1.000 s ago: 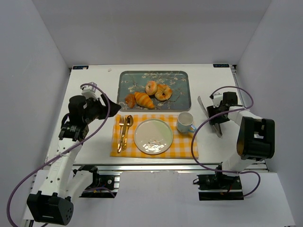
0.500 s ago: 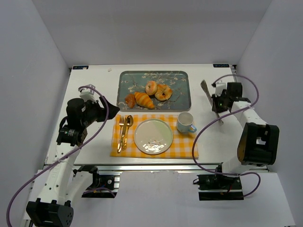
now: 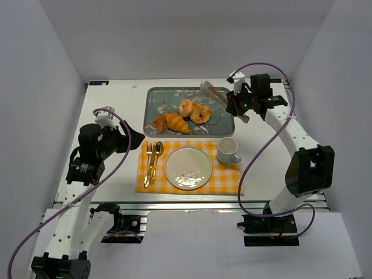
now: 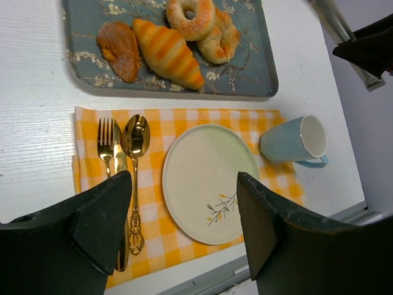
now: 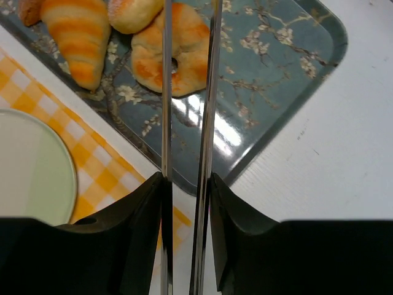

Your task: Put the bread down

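Observation:
The bread, a golden-orange croissant (image 3: 177,122), lies on the blue floral tray (image 3: 168,97) between a dark-brown pastry (image 3: 159,123) and two ring donuts (image 3: 193,110). It also shows in the left wrist view (image 4: 167,52) and the right wrist view (image 5: 80,37). My right gripper (image 3: 238,104) (image 5: 187,184) is shut on metal tongs (image 3: 216,94) (image 5: 209,92), held above the tray's right end, their tips near a donut (image 5: 166,61). My left gripper (image 3: 135,135) (image 4: 183,178) is open and empty, hovering left of the placemat. A pale plate (image 3: 188,167) (image 4: 209,178) sits on the placemat.
A yellow checked placemat (image 3: 226,180) lies near the front edge with a gold fork and spoon (image 3: 152,160) at its left and a light-blue cup (image 3: 228,150) at its right. White walls enclose the table on three sides.
My right arm has swung from the table's right side up and left to over the tray's right end, carrying the tongs. My left arm drew back slightly.

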`<control>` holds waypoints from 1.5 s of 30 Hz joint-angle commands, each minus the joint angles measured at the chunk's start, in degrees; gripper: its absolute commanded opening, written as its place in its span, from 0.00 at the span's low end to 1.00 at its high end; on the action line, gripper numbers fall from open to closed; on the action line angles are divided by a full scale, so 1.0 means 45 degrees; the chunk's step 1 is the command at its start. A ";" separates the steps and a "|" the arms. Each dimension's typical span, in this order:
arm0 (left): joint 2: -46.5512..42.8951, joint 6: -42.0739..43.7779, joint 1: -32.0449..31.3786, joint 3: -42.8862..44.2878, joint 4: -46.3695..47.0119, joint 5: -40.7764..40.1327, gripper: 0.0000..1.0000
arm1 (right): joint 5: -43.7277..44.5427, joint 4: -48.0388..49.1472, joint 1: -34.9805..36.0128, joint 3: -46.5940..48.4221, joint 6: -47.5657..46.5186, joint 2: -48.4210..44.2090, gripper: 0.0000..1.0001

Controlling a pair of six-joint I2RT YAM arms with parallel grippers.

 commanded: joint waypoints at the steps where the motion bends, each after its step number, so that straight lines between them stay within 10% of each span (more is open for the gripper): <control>1: -0.0564 0.0120 0.0054 0.0401 -0.0530 -0.0302 0.79 | -0.0434 -0.0322 0.0427 0.1140 0.0135 0.0465 0.40; 45: -0.0995 0.0081 0.0054 0.0050 -0.1019 -0.0732 0.79 | 0.2611 -0.0362 0.5076 0.0536 -0.1700 0.1834 0.58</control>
